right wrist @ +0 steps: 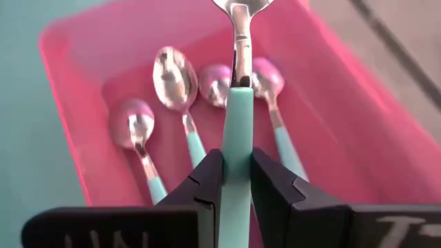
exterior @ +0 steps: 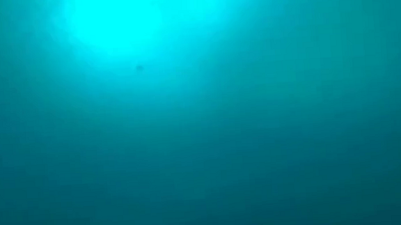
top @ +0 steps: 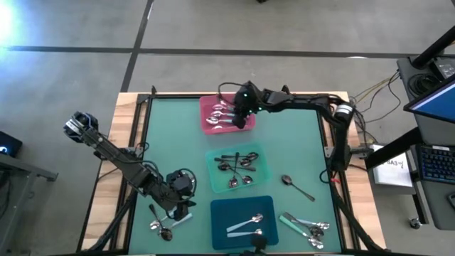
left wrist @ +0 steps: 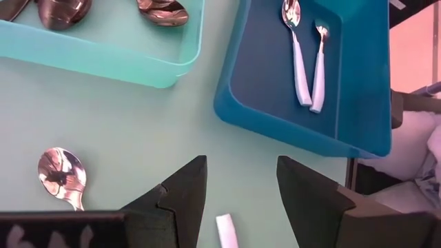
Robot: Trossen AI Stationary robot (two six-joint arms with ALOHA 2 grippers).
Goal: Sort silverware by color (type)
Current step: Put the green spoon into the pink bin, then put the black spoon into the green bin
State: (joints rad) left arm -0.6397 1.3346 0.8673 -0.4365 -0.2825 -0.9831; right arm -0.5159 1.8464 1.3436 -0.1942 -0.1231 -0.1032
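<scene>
My right gripper (right wrist: pixel 238 162) hangs over the pink tray (top: pixel 213 107) at the table's far middle, shut on a teal-handled spoon (right wrist: pixel 238 83). Several teal-handled spoons (right wrist: pixel 176 89) lie in that tray. My left gripper (left wrist: pixel 241 193) stands open above the table near the front left. The end of a pale handle (left wrist: pixel 226 231) lies on the table below its gap, and a loose spoon bowl (left wrist: pixel 60 172) lies beside it. Dark-handled spoons lie in the mint tray (top: pixel 264 171). Two pale-handled spoons (left wrist: pixel 306 69) lie in the dark-teal tray (top: pixel 220 213). My right gripper pinches the spoon's teal handle (right wrist: pixel 238 124) between its two fingers. The fingers slant down from the table's right, and the spoon runs on ahead of them, bowl (right wrist: pixel 238 7) foremost. The spoon sits above the spoons in the pink tray, seemingly clear of them.
Loose spoons lie on the mat: several at the front left (top: pixel 161 226), one right of the mint tray (top: pixel 297 187), several at the front right (top: pixel 307 227). The low view shows only a teal blur.
</scene>
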